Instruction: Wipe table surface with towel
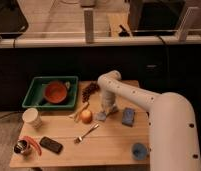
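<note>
Beside the apple [86, 116] (near the fork [87, 133]), the gripper [108, 109] touches the towel [101, 117].

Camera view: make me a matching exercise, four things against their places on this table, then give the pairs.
Things: 1 red bowl; 2 fork; 3 phone; 4 claw.
Places: A at the towel, mid-table; B front left part of the table; C inside the green tray; D just in front of the orange fruit.
Pairs: 1-C, 2-D, 3-B, 4-A.
</note>
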Controlling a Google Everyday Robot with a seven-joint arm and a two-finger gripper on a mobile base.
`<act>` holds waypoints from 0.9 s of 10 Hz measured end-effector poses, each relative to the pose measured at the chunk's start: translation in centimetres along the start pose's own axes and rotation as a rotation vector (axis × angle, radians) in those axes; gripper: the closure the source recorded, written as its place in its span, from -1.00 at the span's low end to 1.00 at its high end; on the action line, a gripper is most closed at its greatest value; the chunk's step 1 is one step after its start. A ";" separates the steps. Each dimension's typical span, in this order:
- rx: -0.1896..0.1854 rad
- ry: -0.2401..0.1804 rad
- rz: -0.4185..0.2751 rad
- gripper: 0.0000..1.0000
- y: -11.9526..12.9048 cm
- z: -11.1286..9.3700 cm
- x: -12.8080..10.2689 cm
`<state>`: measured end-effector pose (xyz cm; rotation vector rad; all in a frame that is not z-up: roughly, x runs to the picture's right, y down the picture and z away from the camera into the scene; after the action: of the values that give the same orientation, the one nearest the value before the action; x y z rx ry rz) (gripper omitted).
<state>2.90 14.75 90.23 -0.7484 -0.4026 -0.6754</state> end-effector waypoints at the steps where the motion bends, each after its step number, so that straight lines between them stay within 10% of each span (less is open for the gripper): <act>1: 0.018 -0.014 -0.031 1.00 0.3 0.1 -1.5; 5: 0.104 -0.091 -0.163 1.00 3.2 1.1 -7.1; 9: 0.109 -0.087 -0.103 1.00 5.9 0.0 -5.1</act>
<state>3.22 20.07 84.52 -0.6581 -0.5560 -0.7129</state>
